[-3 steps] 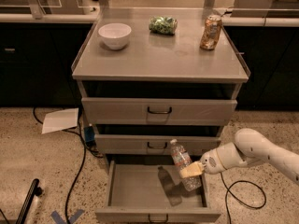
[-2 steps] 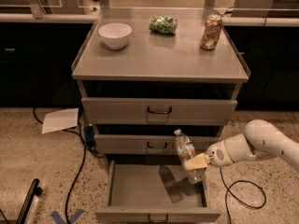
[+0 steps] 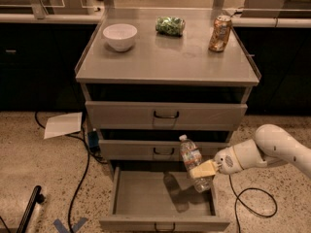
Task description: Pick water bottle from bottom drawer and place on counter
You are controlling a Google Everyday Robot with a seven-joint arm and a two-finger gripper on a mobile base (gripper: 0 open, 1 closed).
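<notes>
Holding the water bottle [image 3: 189,154] by its lower half, the tool [image 3: 204,170] is clamped around it in the camera view, with the arm reaching in from the right above the open bottom drawer [image 3: 146,198]. The bottle hangs tilted, its white cap leaning up and to the left, in front of the middle drawer [image 3: 131,150] and off the bottom drawer's floor, where only its shadow falls. Higher up, the counter [image 3: 165,62] carries a white bowl [image 3: 120,36] at back left, a green packet [image 3: 170,25] at back centre and a dented orange soda can [image 3: 219,33] at back right. The step in hand looks like the carry upward. Done well, it means drawing the bottle out toward the front before rising, so the cap passes the two shut drawer fronts and the counter's front edge. The clamp should be kept firm because the bottle is tilted, and the front strip of the counter, well away from the can, is the place to aim for.
</notes>
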